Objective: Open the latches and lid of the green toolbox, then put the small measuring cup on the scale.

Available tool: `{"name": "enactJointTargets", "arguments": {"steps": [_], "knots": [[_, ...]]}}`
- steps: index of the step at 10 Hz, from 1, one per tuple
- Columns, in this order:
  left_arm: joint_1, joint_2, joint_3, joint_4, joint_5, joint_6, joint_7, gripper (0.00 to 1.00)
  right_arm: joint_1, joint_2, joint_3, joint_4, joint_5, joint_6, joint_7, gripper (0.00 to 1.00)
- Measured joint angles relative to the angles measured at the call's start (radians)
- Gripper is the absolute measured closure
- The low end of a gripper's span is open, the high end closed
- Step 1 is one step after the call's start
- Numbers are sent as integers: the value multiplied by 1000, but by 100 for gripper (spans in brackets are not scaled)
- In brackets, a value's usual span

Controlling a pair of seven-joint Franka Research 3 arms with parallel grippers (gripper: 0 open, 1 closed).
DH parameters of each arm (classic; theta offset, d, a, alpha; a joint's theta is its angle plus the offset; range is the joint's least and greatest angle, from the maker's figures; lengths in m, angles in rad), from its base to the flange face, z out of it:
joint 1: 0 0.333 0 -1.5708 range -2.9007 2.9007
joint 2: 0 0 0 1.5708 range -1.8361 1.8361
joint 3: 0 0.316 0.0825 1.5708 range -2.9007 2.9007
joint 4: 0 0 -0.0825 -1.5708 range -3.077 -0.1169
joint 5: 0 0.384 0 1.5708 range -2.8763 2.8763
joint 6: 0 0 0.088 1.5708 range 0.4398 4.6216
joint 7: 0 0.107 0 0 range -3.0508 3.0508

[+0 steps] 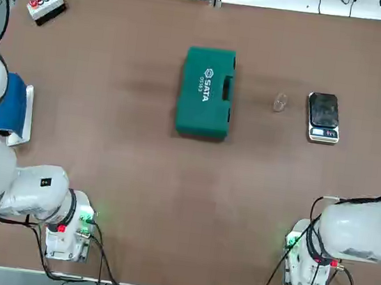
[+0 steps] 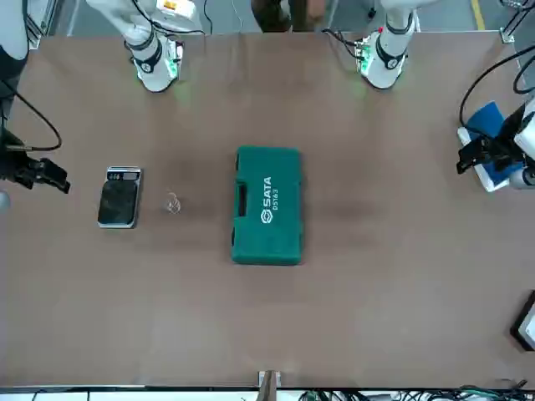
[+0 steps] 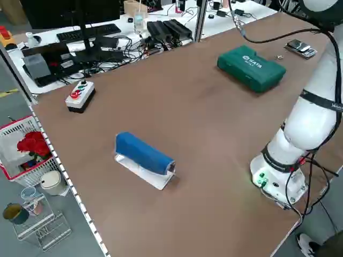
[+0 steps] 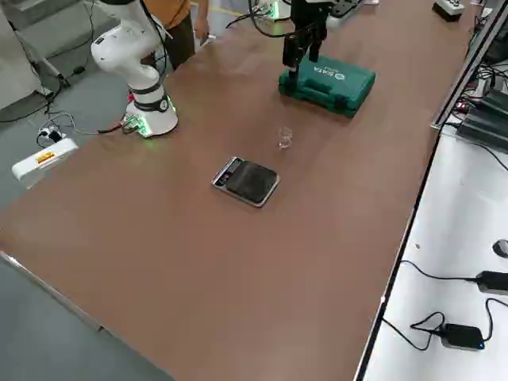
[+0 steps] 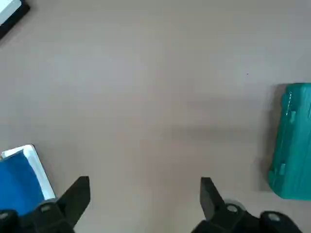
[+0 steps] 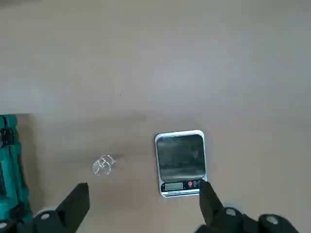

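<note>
Green toolbox [image 1: 206, 92] shut; blue block [image 1: 11, 106] far left; both arms' jaws open, empty.

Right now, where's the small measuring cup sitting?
In the top view the small measuring cup stands on the table's right half, between the green toolbox and the scale, nearer the scale, touching neither.

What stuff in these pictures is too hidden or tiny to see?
- Tools in the green toolbox: hidden in every view, because the lid is shut.
- Latches: too small to make out in the top view.
- Scale display: its digits are too tiny in the right wrist view.
- Small measuring cup: clear, just a faint glint in the top view.
</note>
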Motion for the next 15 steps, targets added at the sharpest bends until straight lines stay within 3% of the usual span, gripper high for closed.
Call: {"name": "enactJointTargets", "arguments": {"steps": [6, 9, 12, 14, 15], "knots": [[0, 0, 0, -2, 0, -1, 0, 0, -1, 0, -2, 2, 0, 1, 0, 0], [34, 10, 6, -11, -53, -2, -3, 0, -1, 0, -2, 1, 7, -20, 0, 0], [64, 32, 5, -74, -76, 38, 4, 1, -2, 5, 1, -19, 185, -91, 1, 0], [54, 31, -9, -158, -86, 110, 4, 14, -4, 9, -1, -94, 318, -96, 1, 0], [53, 29, -20, -180, -103, 127, 4, 32, -4, 13, 0, -156, 393, -70, 0, 0]]}}
